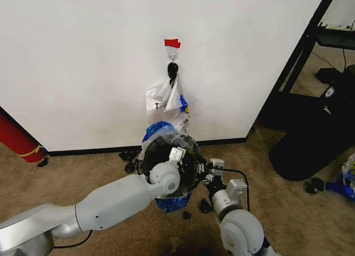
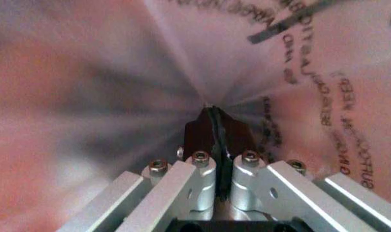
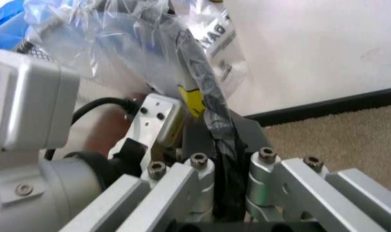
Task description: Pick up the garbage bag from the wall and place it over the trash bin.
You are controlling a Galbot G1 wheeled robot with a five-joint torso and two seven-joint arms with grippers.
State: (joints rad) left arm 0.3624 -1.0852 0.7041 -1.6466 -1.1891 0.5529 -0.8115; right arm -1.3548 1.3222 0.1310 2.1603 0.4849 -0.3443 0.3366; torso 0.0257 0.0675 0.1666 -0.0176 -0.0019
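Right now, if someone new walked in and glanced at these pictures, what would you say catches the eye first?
Most striking is the trash bin on the carpet at the foot of the wall, with translucent plastic, the garbage bag, draped about its rim. Both arms reach to it, the left gripper shut and empty inside the bag, the right gripper with jaws closed on the plastic. Above, another printed bag hangs from a hook under red tape.

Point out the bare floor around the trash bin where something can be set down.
Free: carpet between the red cylinder and the trash bin; carpet between bin and black stand. Crowded: scraps by the baseboard, both grippers at the bin's rim.
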